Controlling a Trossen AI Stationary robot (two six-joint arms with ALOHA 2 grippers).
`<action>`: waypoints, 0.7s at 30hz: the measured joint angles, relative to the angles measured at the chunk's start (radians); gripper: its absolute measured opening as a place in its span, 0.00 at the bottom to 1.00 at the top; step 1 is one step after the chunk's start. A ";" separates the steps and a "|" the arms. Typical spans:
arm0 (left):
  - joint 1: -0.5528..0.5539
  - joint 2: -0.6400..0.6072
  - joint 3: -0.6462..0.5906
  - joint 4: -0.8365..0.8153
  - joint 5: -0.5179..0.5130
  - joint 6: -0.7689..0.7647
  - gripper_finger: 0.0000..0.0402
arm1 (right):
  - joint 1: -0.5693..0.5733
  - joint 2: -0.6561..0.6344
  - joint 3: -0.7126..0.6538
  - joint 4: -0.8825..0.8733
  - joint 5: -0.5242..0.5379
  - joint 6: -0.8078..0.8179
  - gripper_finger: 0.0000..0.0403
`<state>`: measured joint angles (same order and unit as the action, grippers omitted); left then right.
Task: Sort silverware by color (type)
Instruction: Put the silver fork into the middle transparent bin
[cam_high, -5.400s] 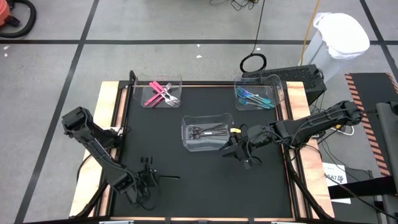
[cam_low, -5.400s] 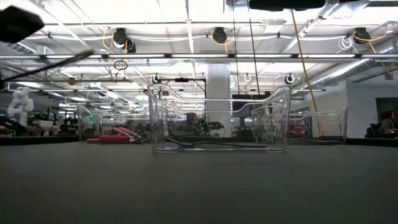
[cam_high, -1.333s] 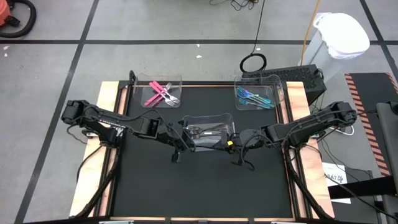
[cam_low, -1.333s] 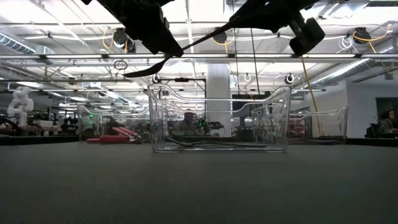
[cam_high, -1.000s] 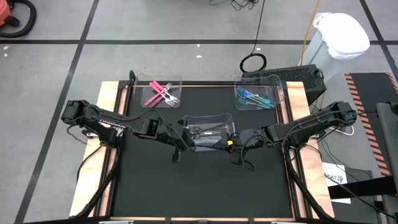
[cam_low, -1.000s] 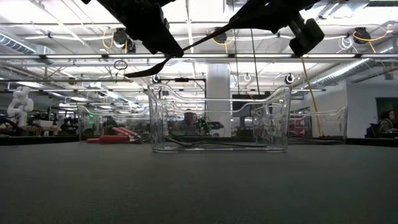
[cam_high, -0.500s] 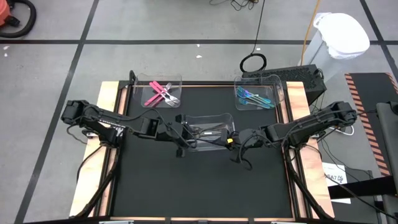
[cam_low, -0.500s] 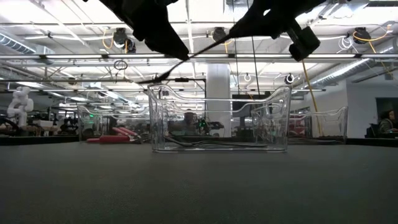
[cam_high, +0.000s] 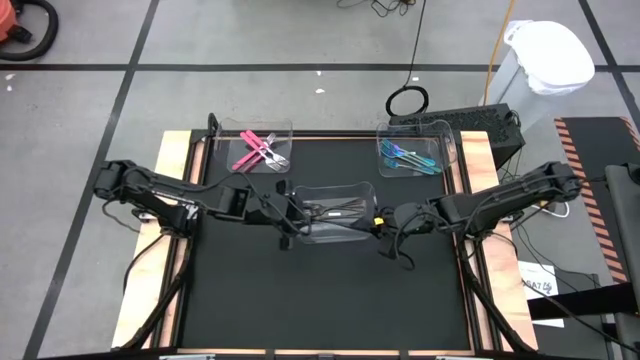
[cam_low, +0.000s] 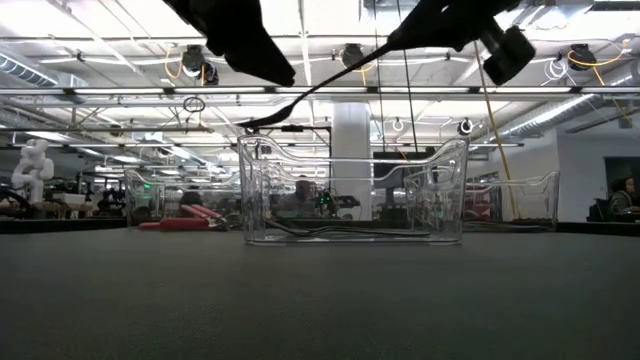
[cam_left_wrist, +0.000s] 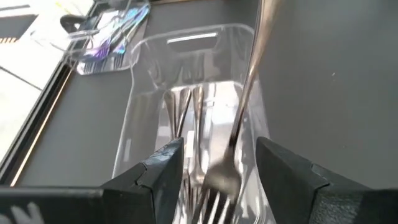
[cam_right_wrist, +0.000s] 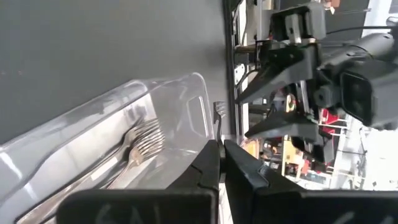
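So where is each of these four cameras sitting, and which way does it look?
High: overhead, looking straight down on the table; both arms show, left hand, right hand.
Low: at tabletop height, facing the middle bin; arms enter from above.
Left wrist: on the left arm, past its open fingers into the bin.
Right wrist: on the right arm, past its shut fingers toward the left hand.
Shared: low and left wrist both show the grey fork held by the right hand.

Three clear bins (cam_high: 334, 190), two arms (cam_high: 160, 190), and roughly a dozen forks and spoons (cam_high: 262, 151).
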<state>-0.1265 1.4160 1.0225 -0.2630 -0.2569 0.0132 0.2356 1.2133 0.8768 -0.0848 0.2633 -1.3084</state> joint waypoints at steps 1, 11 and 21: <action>0.000 -0.003 0.000 -0.013 -0.006 -0.003 0.50 | 0.000 -0.011 0.000 -0.013 -0.001 0.006 0.01; 0.000 -0.007 -0.002 -0.068 -0.013 0.027 0.50 | -0.020 -0.104 0.000 -0.154 -0.004 0.082 0.01; 0.000 -0.043 -0.002 -0.134 -0.061 0.022 0.50 | -0.062 -0.127 0.000 -0.242 -0.006 0.116 0.01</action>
<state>-0.1265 1.3732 1.0210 -0.3967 -0.3178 0.0347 0.1738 1.0859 0.8768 -0.3266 0.2573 -1.1924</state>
